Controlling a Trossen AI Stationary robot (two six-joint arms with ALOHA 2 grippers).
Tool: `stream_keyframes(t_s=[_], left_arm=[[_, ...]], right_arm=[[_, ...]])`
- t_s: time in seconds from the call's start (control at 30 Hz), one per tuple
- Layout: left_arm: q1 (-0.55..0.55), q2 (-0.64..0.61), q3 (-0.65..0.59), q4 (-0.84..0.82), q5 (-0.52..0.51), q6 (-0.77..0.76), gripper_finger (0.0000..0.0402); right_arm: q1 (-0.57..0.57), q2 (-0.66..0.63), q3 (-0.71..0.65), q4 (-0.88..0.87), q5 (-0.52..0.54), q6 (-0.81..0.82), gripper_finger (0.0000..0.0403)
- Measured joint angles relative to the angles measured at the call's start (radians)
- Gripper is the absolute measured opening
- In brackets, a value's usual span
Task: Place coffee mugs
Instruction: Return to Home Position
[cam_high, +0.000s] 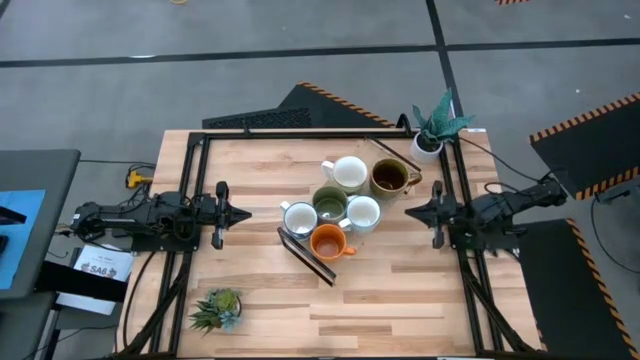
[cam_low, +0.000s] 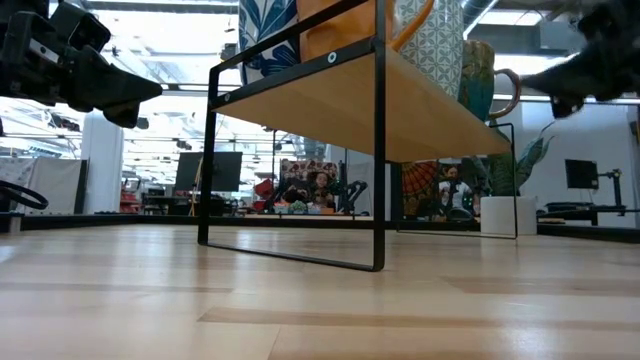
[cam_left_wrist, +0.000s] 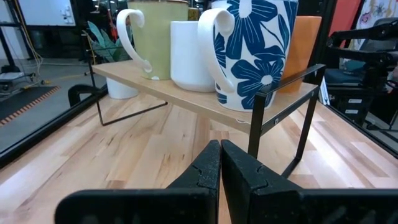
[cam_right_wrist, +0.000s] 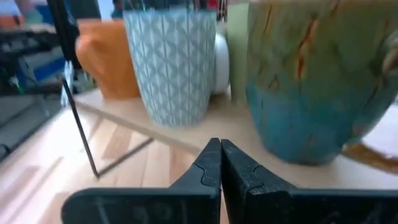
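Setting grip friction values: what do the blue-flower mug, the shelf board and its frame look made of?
Blue-flower mug: likely glazed ceramic; glossy white with painted blue petals and soft highlights.
Shelf board: pale tan with a matte, wood-like look; whether it is solid or veneer is unclear.
Frame: thin black bar, probably metal with a satin coat; small fastener heads show at the corners.

Left arm (cam_high: 150, 216): stretched low and level from the middle of the table's (cam_high: 400, 300) left edge, pointing inward. Left gripper (cam_high: 243, 213): just inside that edge, above the wood, fingers (cam_left_wrist: 205, 168) pressed together with nothing between them.

Right arm (cam_high: 500, 208): mirrored pose from the middle of the right edge, pointing inward. Right gripper (cam_high: 410, 211): just inside that edge, raised off the wood, fingers (cam_right_wrist: 208, 165) likewise pressed together and empty.

The two tips face each other, well apart.
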Motion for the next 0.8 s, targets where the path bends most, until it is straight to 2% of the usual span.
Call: stream_keyframes(t_s=[0.23,0.63,0.8], left_arm=[[0.0,0.002,0.0,0.001,0.0,0.0,0.0],[0.0,0.002,0.0,0.002,-0.006,0.0,0.0],[0.0,0.002,0.0,0.002,-0.006,0.0,0.0]], right_arm=[[-0.001,0.004,-0.03,-0.067,0.012,0.092,0.0022],[-0.106,0.001,-0.033,-0.058,0.008,0.044,0.0022],[-0.123,0.001,-0.033,-0.06,-0.127,0.056,0.0022]])
